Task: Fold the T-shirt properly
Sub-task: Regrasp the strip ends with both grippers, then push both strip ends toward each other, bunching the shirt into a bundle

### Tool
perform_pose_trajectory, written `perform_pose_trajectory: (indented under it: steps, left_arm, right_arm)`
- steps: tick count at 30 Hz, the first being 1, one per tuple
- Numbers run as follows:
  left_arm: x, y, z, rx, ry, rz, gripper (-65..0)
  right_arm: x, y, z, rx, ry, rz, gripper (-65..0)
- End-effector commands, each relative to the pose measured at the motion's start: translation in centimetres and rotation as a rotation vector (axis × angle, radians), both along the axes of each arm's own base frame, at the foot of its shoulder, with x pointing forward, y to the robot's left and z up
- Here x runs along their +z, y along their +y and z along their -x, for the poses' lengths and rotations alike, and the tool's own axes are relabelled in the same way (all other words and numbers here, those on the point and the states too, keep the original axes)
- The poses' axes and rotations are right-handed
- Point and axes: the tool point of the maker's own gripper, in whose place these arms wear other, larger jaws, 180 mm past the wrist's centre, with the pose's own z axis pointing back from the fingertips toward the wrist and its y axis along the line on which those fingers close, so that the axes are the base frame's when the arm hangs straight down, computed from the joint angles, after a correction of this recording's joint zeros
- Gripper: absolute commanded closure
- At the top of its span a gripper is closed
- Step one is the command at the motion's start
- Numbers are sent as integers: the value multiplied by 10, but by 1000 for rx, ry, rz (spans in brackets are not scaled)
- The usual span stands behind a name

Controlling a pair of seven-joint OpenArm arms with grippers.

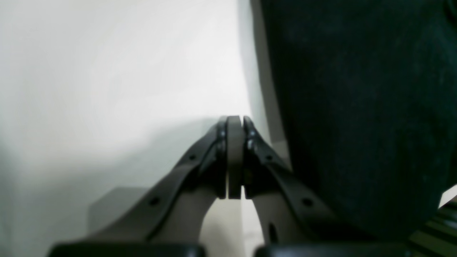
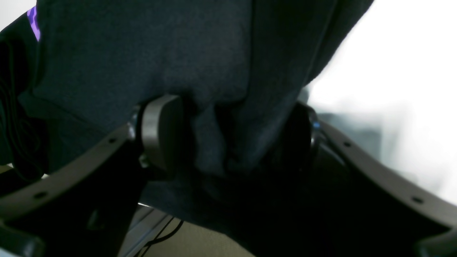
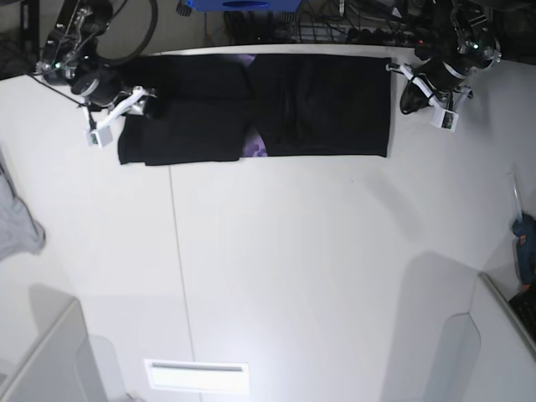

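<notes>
The black T-shirt [image 3: 276, 105] is lying folded in a long strip at the far side of the white table [image 3: 293, 268], with a bit of purple print showing at a fold near its front edge. The right gripper [image 2: 228, 135] is closing on a bunch of the T-shirt's cloth between its two pads at one end. The left gripper [image 1: 234, 157] is sitting just beside the other end, its pads pressed together with nothing between them. A light grey cloth [image 3: 15, 222] is lying at the table's edge, well apart from the T-shirt.
</notes>
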Motion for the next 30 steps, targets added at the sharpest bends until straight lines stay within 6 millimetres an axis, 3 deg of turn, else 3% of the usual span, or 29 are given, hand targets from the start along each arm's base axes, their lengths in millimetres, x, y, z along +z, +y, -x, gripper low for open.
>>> perform_pose_trajectory:
  steps: [1, 9, 18, 28, 30]
  left_arm:
    - [-4, 0, 4, -26, 34, -21, 0]
    - [-18, -21, 9, -91, 76, -1, 0]
    - [-31, -47, 7, -177, 110, -58, 0]
    - [-30, -72, -5, -158, 82, -1, 0]
    - [-30, -87, -5, -204, 79, 14, 0]
  right_arm:
    - [2, -2, 0, 4, -4, 4, -365]
    - [-22, -5, -4, -30, 48, -42, 0]
    - [-13, -23, -19, -45, -29, 8, 0]
    - [23, -41, -42, 5, -131, 103, 0]
    - [28, -41, -45, 10, -145, 111, 0]
